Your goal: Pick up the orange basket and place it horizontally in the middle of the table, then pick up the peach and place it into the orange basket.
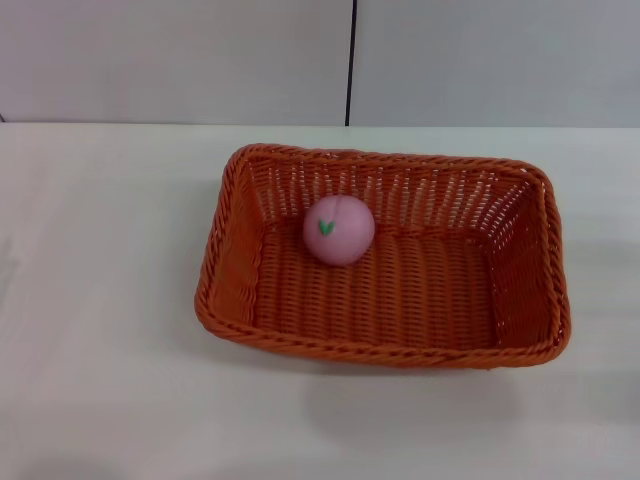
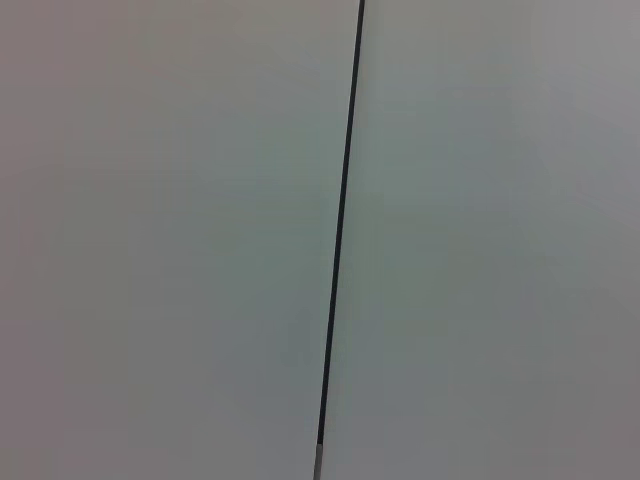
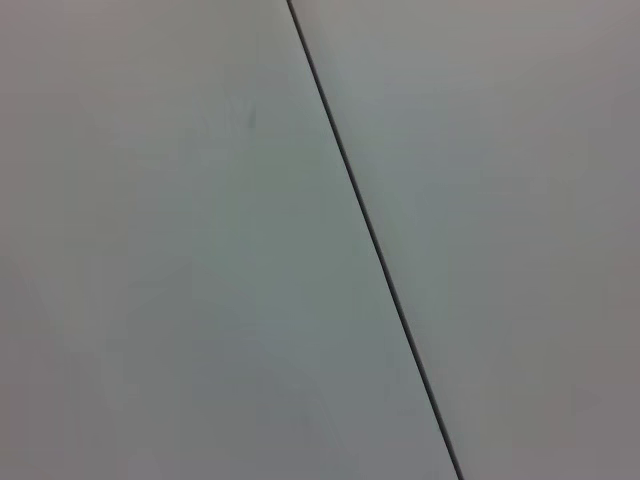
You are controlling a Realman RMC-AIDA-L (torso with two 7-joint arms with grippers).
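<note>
While the basket (image 1: 385,260) lies lengthwise mid-table (image 1: 100,300), nearer the far edge, the peach (image 1: 339,229) rests inside it near its far-left corner. Neither gripper appears; both wrist views show only a wall seam (image 2: 340,240).

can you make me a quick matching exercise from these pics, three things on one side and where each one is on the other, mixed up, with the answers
Things
1. peach
2. orange basket
3. table
4. dark wall seam

Places
A. lying lengthwise on the tabletop, near its middle
B. running up the wall behind the table
C. inside the basket, toward its far left part
D. underneath the basket, white and flat

Pairs: 1-C, 2-A, 3-D, 4-B

Neither gripper shows in any view; both wrist cameras see only the wall.
</note>
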